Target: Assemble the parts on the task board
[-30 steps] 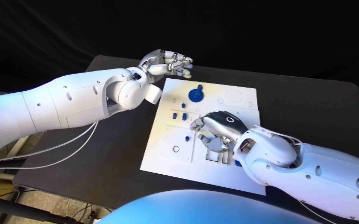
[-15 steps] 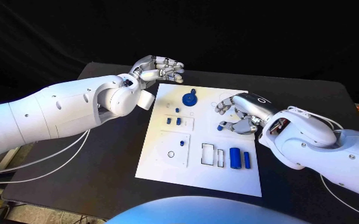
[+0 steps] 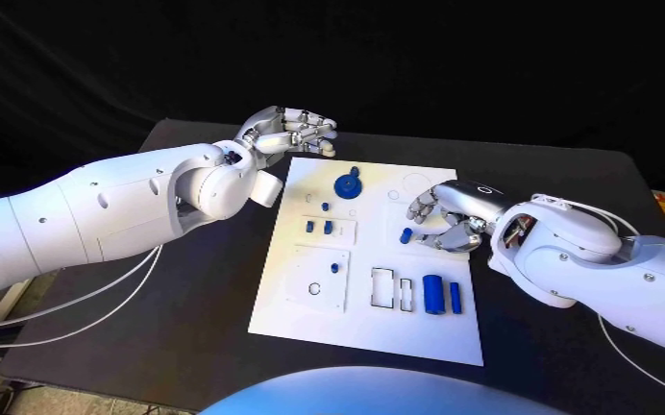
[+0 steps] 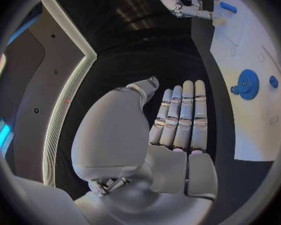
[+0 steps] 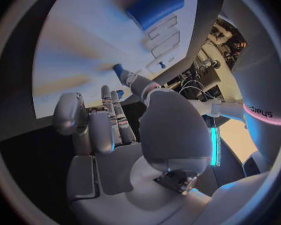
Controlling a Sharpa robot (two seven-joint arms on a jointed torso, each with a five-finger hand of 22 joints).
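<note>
Since 1 second ago the right robot hand (image 3: 451, 215) has moved away from the board's near slots, now beside a small blue part (image 3: 406, 235) on the white board (image 3: 312, 314). The left robot hand (image 3: 294, 131) hovers empty, fingers curled, past the far-left corner; grasping that part probably comes next.

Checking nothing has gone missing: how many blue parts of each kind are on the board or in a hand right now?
Blue gear: 1
Large blue cylinders: 2
Small blue pegs: 5
Total: 8
</note>
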